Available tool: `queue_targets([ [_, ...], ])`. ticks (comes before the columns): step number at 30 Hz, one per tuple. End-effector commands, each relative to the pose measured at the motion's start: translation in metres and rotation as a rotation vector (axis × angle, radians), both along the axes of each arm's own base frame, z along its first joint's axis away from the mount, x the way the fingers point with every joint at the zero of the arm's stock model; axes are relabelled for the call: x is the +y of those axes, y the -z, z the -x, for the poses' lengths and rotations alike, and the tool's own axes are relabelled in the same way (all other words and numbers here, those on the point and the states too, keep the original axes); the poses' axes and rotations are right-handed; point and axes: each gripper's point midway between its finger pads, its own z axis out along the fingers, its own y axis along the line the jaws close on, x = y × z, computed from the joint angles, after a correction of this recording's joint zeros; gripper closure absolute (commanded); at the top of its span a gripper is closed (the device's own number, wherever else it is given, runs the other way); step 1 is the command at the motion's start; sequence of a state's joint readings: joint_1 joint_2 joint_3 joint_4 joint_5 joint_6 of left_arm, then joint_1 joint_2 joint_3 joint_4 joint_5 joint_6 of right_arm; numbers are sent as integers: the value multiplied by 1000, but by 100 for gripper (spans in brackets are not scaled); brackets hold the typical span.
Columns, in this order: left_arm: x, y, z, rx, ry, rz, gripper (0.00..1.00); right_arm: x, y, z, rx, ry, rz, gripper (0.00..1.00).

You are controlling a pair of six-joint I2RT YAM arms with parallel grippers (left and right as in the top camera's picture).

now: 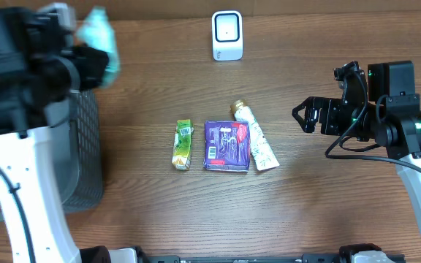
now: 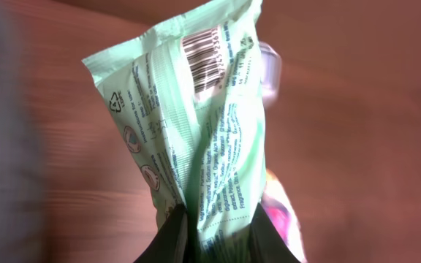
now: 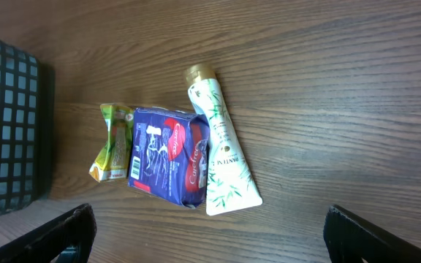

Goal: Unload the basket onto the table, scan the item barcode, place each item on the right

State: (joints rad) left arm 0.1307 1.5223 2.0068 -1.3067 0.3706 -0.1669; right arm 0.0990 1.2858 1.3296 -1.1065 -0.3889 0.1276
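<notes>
Three items lie in a row near the middle of the bench (image 1: 327, 212). They are a green-and-yellow carton (image 1: 183, 145), a purple pack (image 1: 226, 146) just beside it, and a white tube (image 1: 254, 136) leaning against the pack's right edge. The tube lies tilted, with its gold cap pointing toward the far side of the bench. A white scanner (image 1: 226, 35) stands upright there, well apart from the row.

A fourth item, the mint-green packet (image 2: 196, 131), is off the bench. The left claw (image 2: 218, 241) holds it up at the far left, beyond the grey basket (image 1: 79, 146) and well to the left of the scanner. The overhead view shows packet and arm only as a blur.

In the left wrist view the dark fingers (image 2: 170, 245) are closed tight on the packet's crumpled lower end, and the packet rises from them. Its seam runs up the middle between blocks of small print. The barcode (image 2: 203, 58) sits near the top end and faces the wrist camera. A pale blurred shape shows behind the packet's right edge, too soft to name.

The right claw (image 3: 209, 232) hovers over the right part of the bench with its jaws wide apart and nothing between them. In its wrist view the two dark fingertips (image 3: 64, 234) sit at the lower corners of the picture. The carton, pack and tube lie beyond them, and a corner of the basket shows at the left edge.
</notes>
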Motion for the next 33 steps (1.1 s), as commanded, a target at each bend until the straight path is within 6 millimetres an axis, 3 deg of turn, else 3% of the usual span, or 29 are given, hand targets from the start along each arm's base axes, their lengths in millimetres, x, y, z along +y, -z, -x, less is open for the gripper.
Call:
queue_targets([
  [1, -38, 32, -4, 105, 47, 6, 96, 2, -7, -3, -24, -7, -7, 0],
  [6, -98, 102, -7, 283, 123, -5, 96, 2, -6, -2, -17, -7, -5, 0],
  [11, -174, 166, -1, 400, 242, -7, 96, -9, -4, -6, -28, 32, 51, 0],
  [17, -264, 215, 16, 440, 400, -11, 96, -23, -13, -12, -66, 79, 81, 0],
  [22, -316, 239, 29, 431, 488, -14, 94, -46, -31, -20, -106, 155, 80, 0],
  [23, -323, 243, 31, 430, 503, -17, 86, -51, -33, -21, -110, 169, 80, 0],
  [25, -333, 248, 37, 429, 526, -22, 44, -62, -40, -22, -119, 203, 77, 0],
  [26, -335, 250, 38, 431, 531, -24, 31, -67, -42, -23, -123, 222, 73, 0],
  [29, -337, 249, 36, 419, 532, -18, 15, -78, -47, -25, -128, 274, 61, 0],
  [33, -327, 227, 19, 389, 504, 0, 14, -78, -48, -24, -124, 273, 26, 0],
])
